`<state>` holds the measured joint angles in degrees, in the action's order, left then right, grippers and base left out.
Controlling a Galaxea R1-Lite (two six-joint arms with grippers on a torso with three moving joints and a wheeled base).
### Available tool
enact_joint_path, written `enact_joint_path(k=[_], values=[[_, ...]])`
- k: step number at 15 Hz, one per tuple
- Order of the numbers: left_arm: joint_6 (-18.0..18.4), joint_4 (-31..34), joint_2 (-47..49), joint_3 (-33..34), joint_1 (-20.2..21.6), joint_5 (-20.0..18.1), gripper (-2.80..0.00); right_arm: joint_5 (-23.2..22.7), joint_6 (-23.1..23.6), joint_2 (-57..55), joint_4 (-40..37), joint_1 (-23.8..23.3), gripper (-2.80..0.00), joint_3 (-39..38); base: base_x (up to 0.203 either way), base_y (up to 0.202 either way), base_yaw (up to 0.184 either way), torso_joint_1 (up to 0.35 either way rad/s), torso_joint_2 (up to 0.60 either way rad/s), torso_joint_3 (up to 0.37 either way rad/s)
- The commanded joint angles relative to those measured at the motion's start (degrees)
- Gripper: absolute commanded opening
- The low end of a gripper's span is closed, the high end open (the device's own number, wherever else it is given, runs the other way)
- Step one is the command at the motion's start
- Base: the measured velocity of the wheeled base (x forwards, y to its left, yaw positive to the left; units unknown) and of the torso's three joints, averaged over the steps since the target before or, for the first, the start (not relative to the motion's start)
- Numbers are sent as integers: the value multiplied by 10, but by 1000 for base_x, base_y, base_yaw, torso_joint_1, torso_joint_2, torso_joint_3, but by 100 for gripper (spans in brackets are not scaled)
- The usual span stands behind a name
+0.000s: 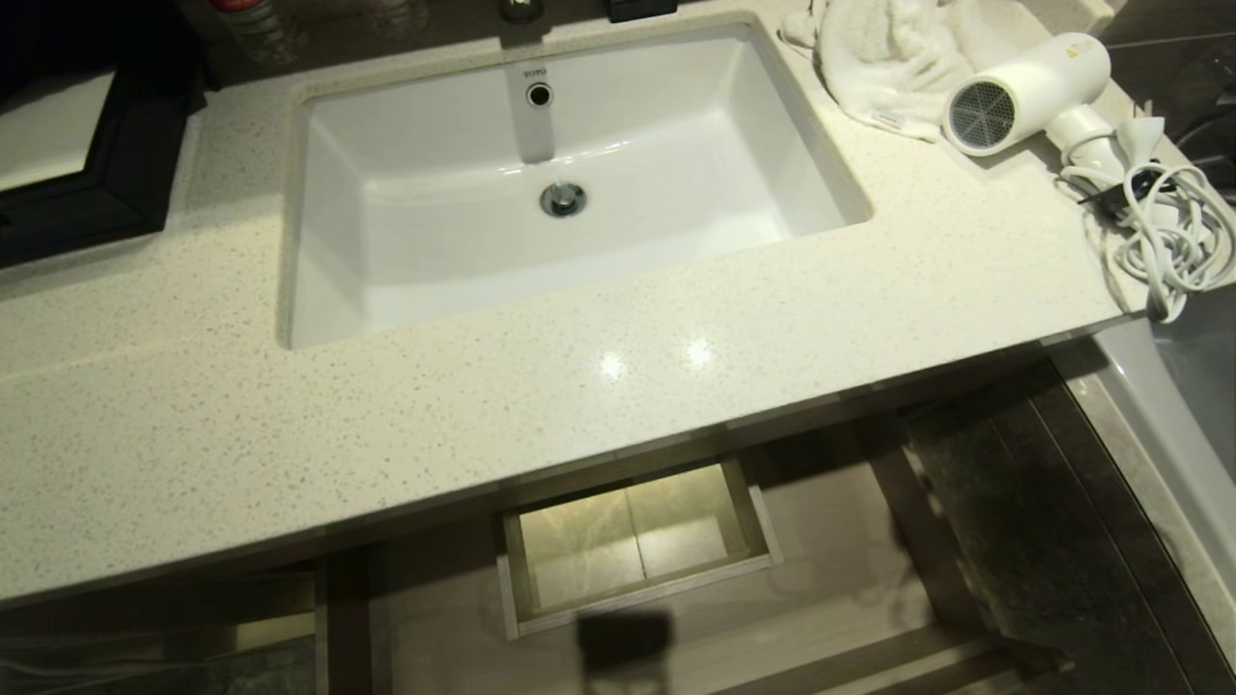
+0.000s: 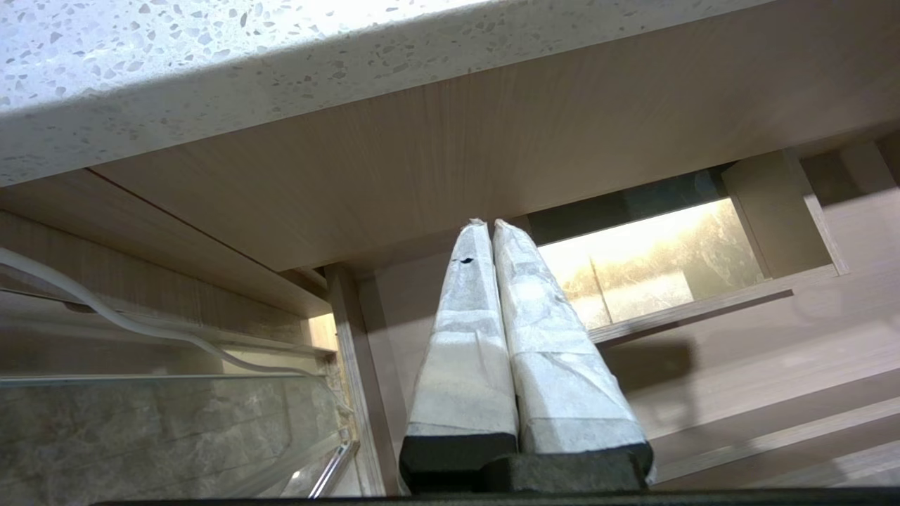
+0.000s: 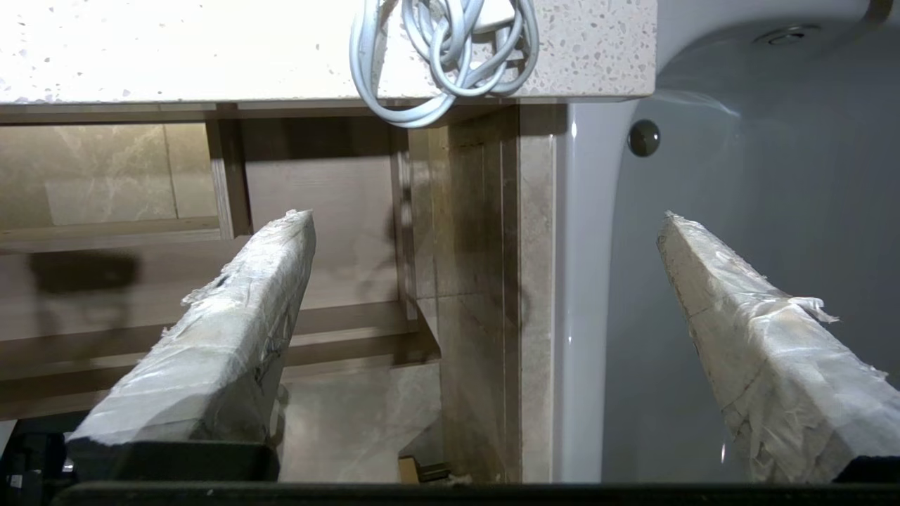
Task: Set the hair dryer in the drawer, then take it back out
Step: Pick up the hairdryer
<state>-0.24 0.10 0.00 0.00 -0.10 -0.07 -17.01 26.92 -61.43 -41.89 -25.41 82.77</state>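
The hair dryer (image 1: 1028, 92) lies on the desk (image 1: 579, 386) by the towel (image 1: 884, 58), the drawer (image 1: 821, 579) is pulled out, so the wide-open right hand (image 3: 485, 281) must rise and grab it.

The drawer (image 1: 830, 541) lies open under the counter (image 1: 579, 386), whose edge overhangs its back; a boxed cutout (image 1: 632, 545) interrupts its middle.
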Motion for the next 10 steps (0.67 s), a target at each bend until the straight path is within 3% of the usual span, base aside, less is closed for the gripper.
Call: enact_joint_path(k=[1, 10], values=[[1, 0, 0, 0, 0, 0, -280, -5, 2, 0, -7, 0, 0, -2, 0, 0, 0, 0, 0, 0], [2, 2, 0, 0, 0, 0, -280, -7, 2, -9, 5, 5, 0, -9, 0, 0, 0, 0, 0, 0]])
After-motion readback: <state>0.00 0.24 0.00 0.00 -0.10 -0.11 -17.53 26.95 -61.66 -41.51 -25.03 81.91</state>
